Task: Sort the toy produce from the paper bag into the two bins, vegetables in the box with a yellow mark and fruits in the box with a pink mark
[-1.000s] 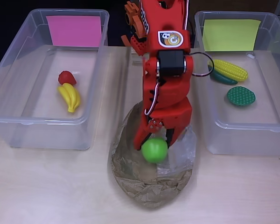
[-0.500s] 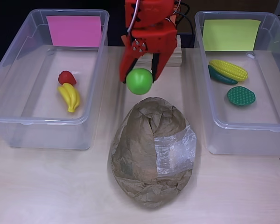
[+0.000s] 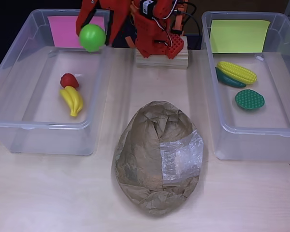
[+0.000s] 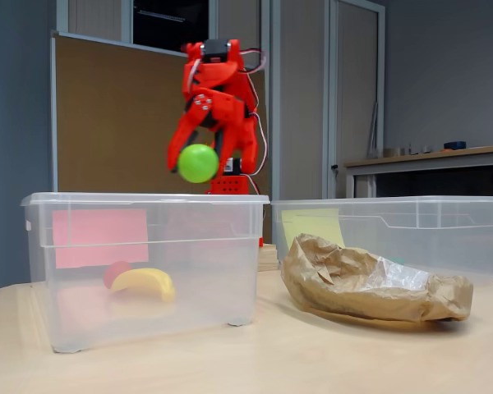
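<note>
The gripper point(image 3: 93, 30) clamps a green ball point(image 3: 92, 37), now at eleven o'clock over the pink-marked bin point(image 3: 9, 87), away from the paper bag point(image 3: 150, 159).

Office, partition panel point(image 4: 115, 115), grey doors point(image 4: 357, 98), wooden counter point(image 4: 427, 156)

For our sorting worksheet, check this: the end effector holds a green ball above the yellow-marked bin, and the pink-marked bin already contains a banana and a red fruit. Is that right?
Not quite. The end effector holds the green ball above the pink-marked bin, not the yellow-marked one, as the overhead view shows. The rest stands: the banana and red fruit lie in that bin.
</note>
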